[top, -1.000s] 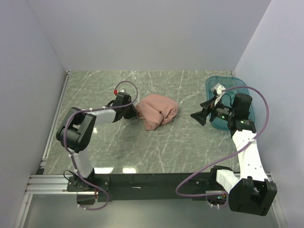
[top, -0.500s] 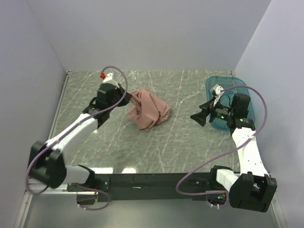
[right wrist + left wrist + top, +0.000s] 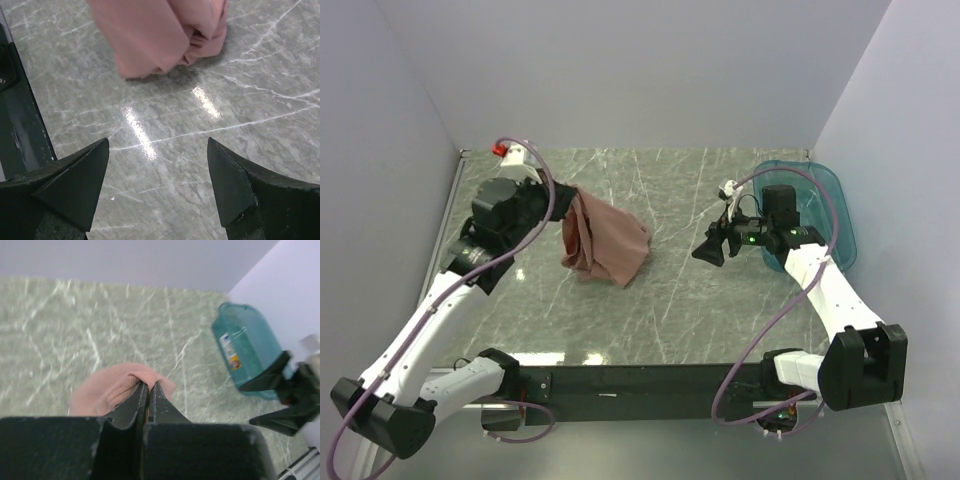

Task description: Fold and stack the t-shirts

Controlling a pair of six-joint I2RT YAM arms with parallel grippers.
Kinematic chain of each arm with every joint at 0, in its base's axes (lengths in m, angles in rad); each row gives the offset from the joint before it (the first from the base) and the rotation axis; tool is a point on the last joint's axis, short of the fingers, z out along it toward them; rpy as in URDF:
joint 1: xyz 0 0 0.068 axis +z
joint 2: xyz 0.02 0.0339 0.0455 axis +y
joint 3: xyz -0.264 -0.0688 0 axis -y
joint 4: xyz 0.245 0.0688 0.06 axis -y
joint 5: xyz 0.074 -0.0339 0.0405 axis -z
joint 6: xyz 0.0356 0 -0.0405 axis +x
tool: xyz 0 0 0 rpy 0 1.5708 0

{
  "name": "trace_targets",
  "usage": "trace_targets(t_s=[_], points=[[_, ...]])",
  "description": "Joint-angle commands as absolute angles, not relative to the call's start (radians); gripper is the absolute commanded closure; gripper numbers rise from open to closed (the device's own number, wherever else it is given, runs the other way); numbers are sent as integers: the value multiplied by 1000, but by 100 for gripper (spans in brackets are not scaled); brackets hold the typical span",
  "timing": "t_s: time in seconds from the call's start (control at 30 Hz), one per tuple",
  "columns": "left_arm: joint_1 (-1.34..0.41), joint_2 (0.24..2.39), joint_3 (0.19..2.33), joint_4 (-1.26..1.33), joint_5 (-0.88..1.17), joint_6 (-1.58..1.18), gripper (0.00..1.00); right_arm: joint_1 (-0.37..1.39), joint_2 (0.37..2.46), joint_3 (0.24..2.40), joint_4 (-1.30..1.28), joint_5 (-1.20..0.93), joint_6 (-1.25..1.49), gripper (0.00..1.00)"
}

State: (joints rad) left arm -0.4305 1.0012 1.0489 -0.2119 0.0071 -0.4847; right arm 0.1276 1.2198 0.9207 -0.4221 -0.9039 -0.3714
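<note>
Here left pincer (image 3: pixel 145 388) clamps the t-shirt (image 3: pixel 605 240); right pincer (image 3: pixel 157 143) gapes wide.

The t-shirt (image 3: pixel 605 240) is seen as soft, matt cloth, kinda rumpled. The table (image 3: pixel 670 300) is finished glossy and marble-look, glare included. The tub (image 3: pixel 840 210) is made of translucent, shiny plastic.

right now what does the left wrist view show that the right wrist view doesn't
Only the left wrist view: the teal tub, and the left gripper shut on a fold of the pink shirt.
Only the right wrist view: the shirt's crumpled lower end, and bright light streaks on the table below it.
Both: the shirt, the green marbled table, and the right gripper, its jaws open and holding nothing.
</note>
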Motion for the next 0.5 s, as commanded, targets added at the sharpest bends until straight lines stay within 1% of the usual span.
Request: trace_targets(t_s=[0.0,0.1,0.23,0.27,0.37,0.47], points=[[-426,948,1199,-187,70,-422,100,129,1190,937,-443,-929,-408,15],[-426,960,1337,-192,161,-433,100,147,1186,943,-465,-975,-439,15],[-426,985,1423,-193,222,-479,100,282,1193,965,-451,-941,-434,15],[-426,994,1434,-195,230,-492,100,341,1200,989,-443,-930,-422,15],[-426,1006,1451,-204,233,-506,100,431,1252,1067,-407,-911,-350,15],[-426,1006,1450,-206,222,-514,100,495,1307,1120,-321,-833,-247,16]])
